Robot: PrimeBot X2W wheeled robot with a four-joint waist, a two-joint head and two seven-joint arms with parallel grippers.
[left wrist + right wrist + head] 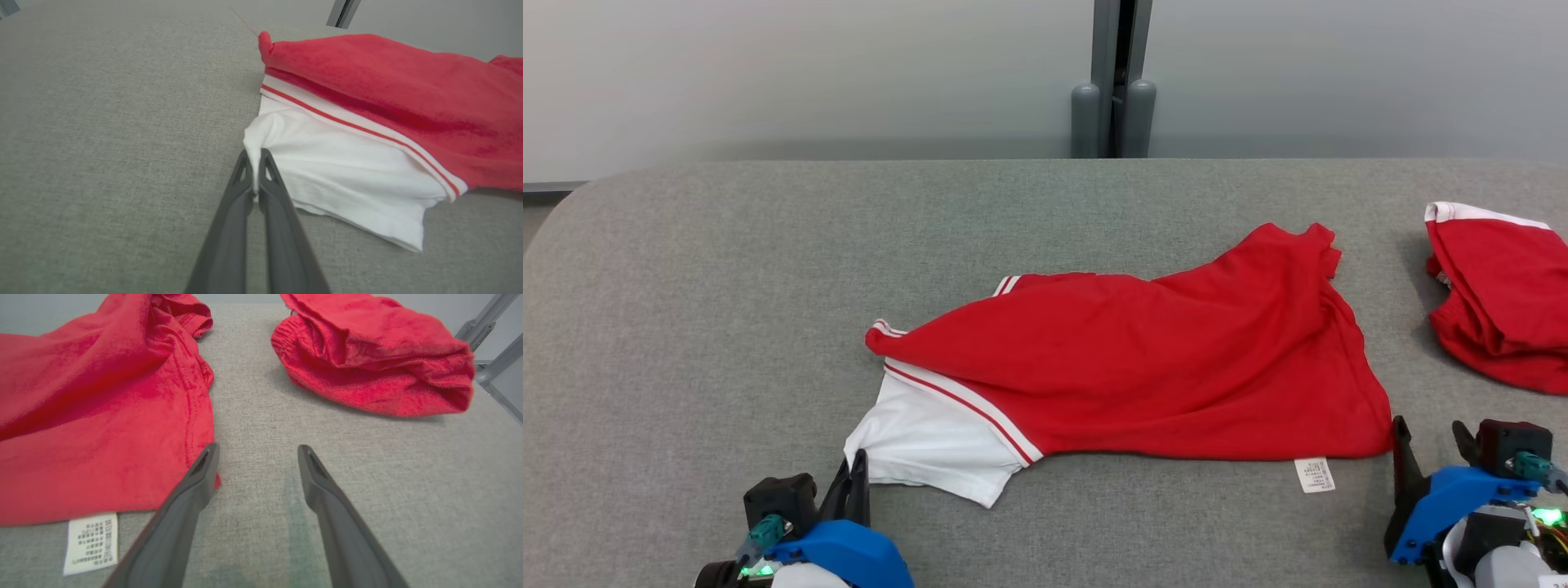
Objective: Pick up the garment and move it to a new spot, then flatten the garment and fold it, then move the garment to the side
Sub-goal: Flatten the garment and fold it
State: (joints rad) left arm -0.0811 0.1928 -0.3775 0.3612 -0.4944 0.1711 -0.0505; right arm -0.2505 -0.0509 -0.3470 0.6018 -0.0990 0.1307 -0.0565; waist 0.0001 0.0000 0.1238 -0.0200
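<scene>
My left gripper (pixel 856 464) clamped white corner of garment (pixel 1143 367), lower left of frame. My right gripper (pixel 1429 433) stood wide apart, empty, lower right.

Pinches a white corner of the shirt (pixel 1143 376) with the left gripper (pixel 856 467), both dark fingers squeezed tight together, low at the near left. Holds the right gripper (pixel 1431 437) low at the near right, fingers spread wide, gripping nothing.

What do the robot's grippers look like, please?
Both the left gripper and right gripper have bright blue housings, a black block with a teal connector, and a green light. Their fingers are long, dark grey, tapering, with triangular cut-outs near the tips.
</scene>
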